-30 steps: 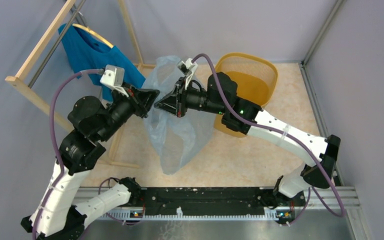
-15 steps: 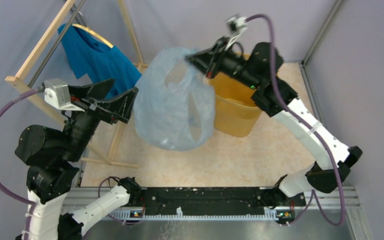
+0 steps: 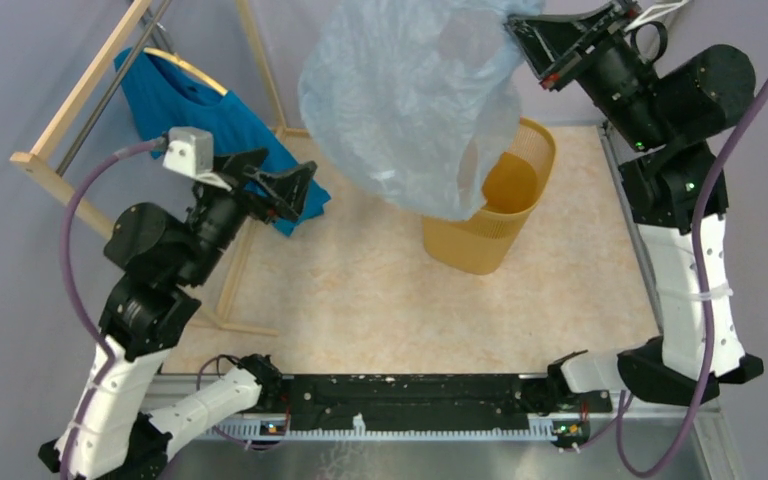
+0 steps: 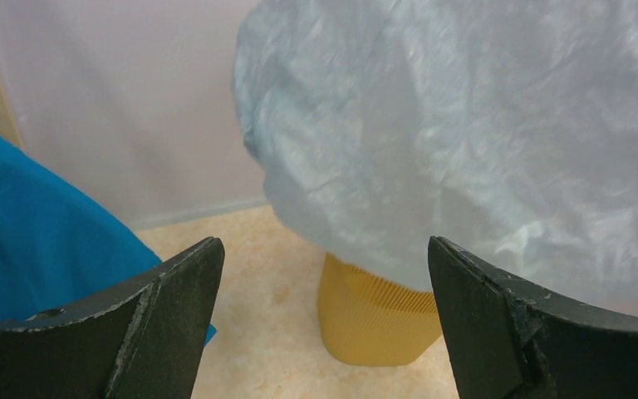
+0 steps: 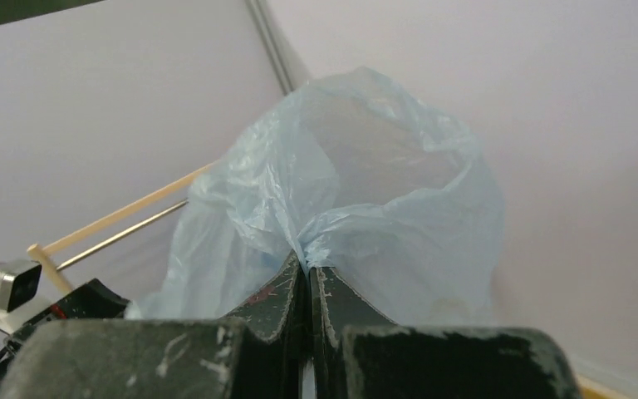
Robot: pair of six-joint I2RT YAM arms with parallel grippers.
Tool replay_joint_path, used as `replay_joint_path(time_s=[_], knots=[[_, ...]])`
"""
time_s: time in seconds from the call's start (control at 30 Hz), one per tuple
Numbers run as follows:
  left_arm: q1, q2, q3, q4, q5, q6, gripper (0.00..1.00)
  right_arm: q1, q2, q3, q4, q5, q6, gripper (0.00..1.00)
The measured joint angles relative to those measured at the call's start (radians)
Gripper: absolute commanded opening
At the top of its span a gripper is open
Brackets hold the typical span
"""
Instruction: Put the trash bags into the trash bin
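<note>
A crinkly pale grey-blue trash bag (image 3: 410, 100) hangs high in the air, spread wide, its lower part hanging above the yellow-orange trash bin (image 3: 485, 235). My right gripper (image 3: 520, 35) is raised at the top right and shut on a pinch of the trash bag (image 5: 365, 183). My left gripper (image 3: 295, 190) is open and empty at the left, well away from the bag. In the left wrist view the trash bag (image 4: 482, 125) covers the top of the trash bin (image 4: 374, 320), seen between the fingers (image 4: 166, 299).
A bright blue T-shirt (image 3: 210, 125) hangs on a wooden rack (image 3: 70, 110) at the back left, just behind the left gripper. Grey walls close in the beige floor (image 3: 360, 300). A metal rail (image 3: 410, 395) runs along the near edge.
The left gripper opened. The right arm lifted the bag up and to the right, over the bin.
</note>
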Motion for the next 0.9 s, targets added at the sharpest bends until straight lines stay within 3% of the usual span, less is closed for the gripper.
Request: replay_joint_path(time_s=[0.13, 0.33, 0.53, 0.7, 0.9], knots=[[0.0, 0.081, 0.011, 0.004, 0.026, 0.003, 0.99, -0.147, -0.093, -0.16, -0.035, -0.025, 0.072, 0.0], [0.0, 0.173, 0.015, 0.029, 0.038, 0.018, 0.99, -0.257, -0.139, -0.31, -0.112, -0.111, 0.132, 0.0], [0.0, 0.289, 0.083, 0.085, 0.026, 0.019, 0.99, -0.34, -0.151, -0.324, -0.221, -0.149, 0.121, 0.0], [0.0, 0.481, 0.243, 0.101, 0.02, 0.019, 0.99, -0.352, -0.194, -0.326, -0.317, -0.134, 0.064, 0.0], [0.005, 0.613, 0.263, 0.146, 0.056, 0.013, 0.99, -0.352, -0.262, -0.332, -0.396, -0.092, -0.005, 0.0]])
